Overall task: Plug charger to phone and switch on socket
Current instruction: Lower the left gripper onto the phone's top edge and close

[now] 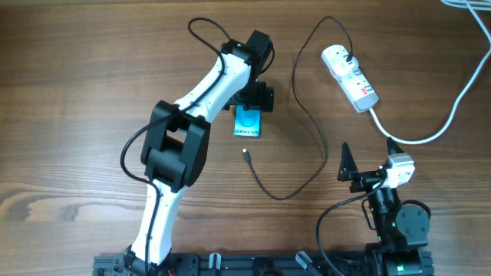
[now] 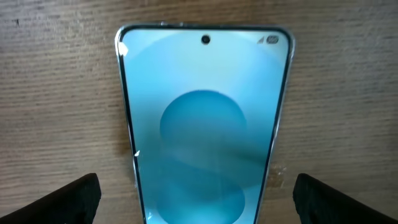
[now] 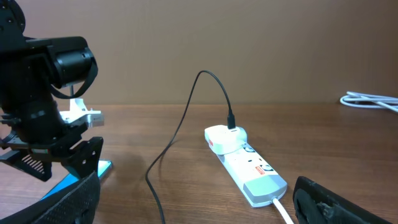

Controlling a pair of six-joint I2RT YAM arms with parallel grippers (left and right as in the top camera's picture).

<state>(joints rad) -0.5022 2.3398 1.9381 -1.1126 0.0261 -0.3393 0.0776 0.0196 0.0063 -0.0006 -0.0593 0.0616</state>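
Note:
The phone lies flat on the table, teal screen up, its white "Galaxy" strip toward me. My left gripper hovers over its far end, open, one finger on each side of the phone and not touching it. The charger cable runs from a white adapter in the socket in a long loop to its plug tip, which lies loose just below the phone. My right gripper is open and empty at the front right, facing the socket and the cable.
The socket's thick white cord curves off toward the back right corner. More white cord lies at the far right. The left arm's black cable arcs above the phone.

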